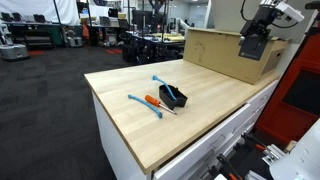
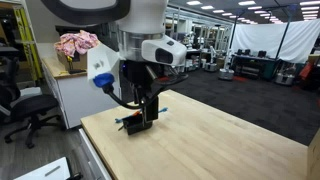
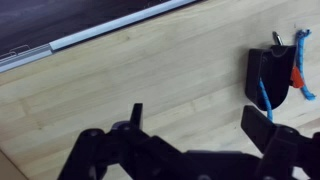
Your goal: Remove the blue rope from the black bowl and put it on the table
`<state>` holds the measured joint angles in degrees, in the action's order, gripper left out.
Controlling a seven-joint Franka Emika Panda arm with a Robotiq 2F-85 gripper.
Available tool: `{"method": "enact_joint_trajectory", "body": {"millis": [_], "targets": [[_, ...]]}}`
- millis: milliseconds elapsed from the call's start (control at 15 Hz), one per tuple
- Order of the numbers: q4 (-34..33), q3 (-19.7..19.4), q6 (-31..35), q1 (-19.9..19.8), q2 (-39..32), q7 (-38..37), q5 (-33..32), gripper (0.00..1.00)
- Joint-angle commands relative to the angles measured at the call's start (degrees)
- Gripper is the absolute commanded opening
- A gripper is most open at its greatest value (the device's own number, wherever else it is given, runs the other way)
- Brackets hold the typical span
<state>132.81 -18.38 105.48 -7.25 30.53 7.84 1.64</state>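
The black bowl [image 1: 174, 97] sits near the middle of the wood table [image 1: 205, 125]. The blue rope [image 1: 159, 81] lies half in the bowl, with one end trailing out over the rim onto the wood. In the wrist view the bowl [image 3: 268, 72] is at the right and the rope [image 3: 265, 98] hangs over its edge. My gripper [image 3: 197, 122] is open and empty, well above the table and apart from the bowl. In an exterior view the gripper [image 1: 254, 42] hovers near the cardboard box. In the exterior view with the arm in the foreground, the gripper [image 2: 148, 106] hides a small part of the bowl.
A longer light-blue strand [image 1: 145, 105] and an orange-handled screwdriver [image 1: 155, 102] lie beside the bowl; both show in the wrist view [image 3: 304, 62] [image 3: 296, 76]. A big cardboard box [image 1: 225, 52] stands at the table's back edge. Drawers front the white cabinet.
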Motion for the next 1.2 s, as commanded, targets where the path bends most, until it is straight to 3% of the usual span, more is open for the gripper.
{"method": "enact_joint_trajectory", "body": {"millis": [0, 400, 533, 867, 1133], "targets": [[-0.18, 1.31, -0.2, -1.65, -0.35, 0.73, 0.78, 1.0], [-0.22, 1.68, -0.72, -1.34, -0.51, 1.05, 0.42, 1.0], [1.29, 4.37, 1.39, 0.39, -0.75, 0.88, 0.4, 1.0], [3.95, 11.38, 11.88, 4.53, -3.02, -5.39, 6.03, 1.0], [5.66, 14.48, 22.64, 7.21, -6.37, -8.71, 10.26, 1.0]]}}
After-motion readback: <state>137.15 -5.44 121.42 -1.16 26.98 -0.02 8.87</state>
